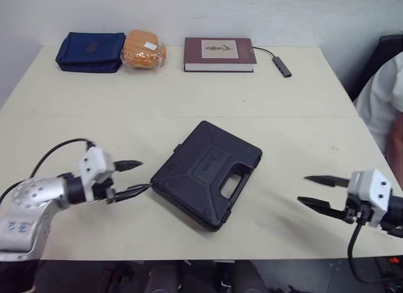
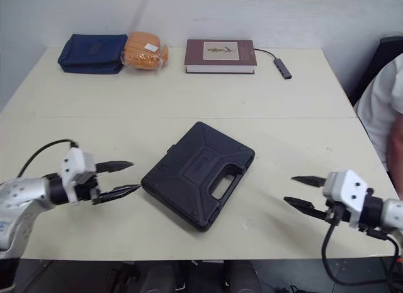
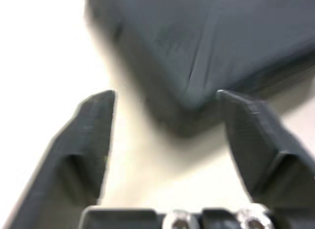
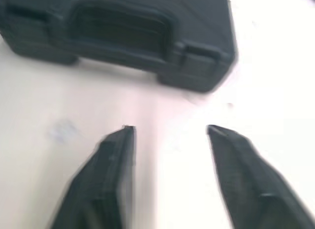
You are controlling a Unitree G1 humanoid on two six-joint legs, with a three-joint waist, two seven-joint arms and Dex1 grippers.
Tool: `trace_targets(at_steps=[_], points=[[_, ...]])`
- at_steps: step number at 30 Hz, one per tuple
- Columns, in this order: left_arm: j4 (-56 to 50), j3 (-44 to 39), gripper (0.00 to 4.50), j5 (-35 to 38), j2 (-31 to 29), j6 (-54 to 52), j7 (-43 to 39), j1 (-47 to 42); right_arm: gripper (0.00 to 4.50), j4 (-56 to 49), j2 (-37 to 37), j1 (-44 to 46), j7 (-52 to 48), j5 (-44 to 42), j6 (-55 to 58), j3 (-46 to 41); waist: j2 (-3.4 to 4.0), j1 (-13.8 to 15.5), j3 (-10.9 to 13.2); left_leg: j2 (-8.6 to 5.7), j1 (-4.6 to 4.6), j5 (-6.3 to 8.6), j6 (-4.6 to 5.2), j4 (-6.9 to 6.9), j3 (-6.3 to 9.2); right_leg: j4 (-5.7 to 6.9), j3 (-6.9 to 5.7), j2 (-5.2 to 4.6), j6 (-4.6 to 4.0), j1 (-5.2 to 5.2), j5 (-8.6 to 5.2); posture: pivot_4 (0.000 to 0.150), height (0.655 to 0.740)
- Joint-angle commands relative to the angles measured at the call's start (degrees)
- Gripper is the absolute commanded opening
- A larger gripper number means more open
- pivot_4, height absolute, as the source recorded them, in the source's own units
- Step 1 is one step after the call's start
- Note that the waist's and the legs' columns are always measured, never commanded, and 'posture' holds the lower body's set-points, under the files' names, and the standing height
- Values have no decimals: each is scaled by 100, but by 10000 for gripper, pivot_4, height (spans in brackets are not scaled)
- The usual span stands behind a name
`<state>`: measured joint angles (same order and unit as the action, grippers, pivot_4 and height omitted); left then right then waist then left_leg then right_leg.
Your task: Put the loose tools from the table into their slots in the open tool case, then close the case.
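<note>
A black plastic tool case (image 1: 206,173) lies closed and flat near the middle of the table, its carry handle (image 1: 232,184) facing the front right. My left gripper (image 1: 137,176) stands open just left of the case's left corner (image 3: 189,98), its fingertips almost touching it and nothing between them. My right gripper (image 1: 312,191) is open and empty over bare table to the right of the case, a hand's width from the handle side (image 4: 123,29). I see no loose tools on the table.
Along the table's back edge lie a navy pouch (image 1: 91,51), an orange bagged item (image 1: 143,50), a maroon book (image 1: 219,54) and a small dark adapter on a cable (image 1: 281,66). A person in a white sleeve (image 1: 383,97) sits at the right edge.
</note>
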<state>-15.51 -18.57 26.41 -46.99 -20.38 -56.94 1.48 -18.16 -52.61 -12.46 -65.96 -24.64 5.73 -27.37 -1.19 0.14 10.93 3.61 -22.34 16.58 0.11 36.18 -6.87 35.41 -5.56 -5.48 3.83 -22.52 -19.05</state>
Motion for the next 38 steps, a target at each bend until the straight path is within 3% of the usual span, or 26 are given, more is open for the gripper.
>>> trace_targets(at_steps=[1, 5, 14, 38], points=[[163, -725, 45000, -147, -62, 286, 88, 554, 44813, 726, -256, 339, -191, 177, -573, -240, 2, 1, 2, 0, 0, 0, -1, 1, -1, 1, 1, -1, 0, -2, 0, 1500, 7400], [835, -1421, 45000, -511, 35, 1119, 166, 1212, 44813, 1478, -530, 790, -327, 281, -916, -325, 15, -22, 9, -2, 2, 0, -1, -1, -7, 2, 10, -7, -2, -4, 0, 1500, 7400], [1687, -2170, 45000, -539, -153, 1408, 250, 1448, 44813, 1857, -740, 1048, -443, 305, -1036, -342, 17, -24, 11, 5, 2, 3, -7, -6, -12, 14, 9, -3, -17, -15, -8, 1500, 7400], [1580, -1850, 45000, -463, 12, 1523, 434, 1068, 44813, 1665, -609, 1270, -268, 146, -741, -86, 18, -45, 11, 4, 21, -3, -9, 14, -30, 57, 27, -6, -12, -13, -6, 1500, 7400]])
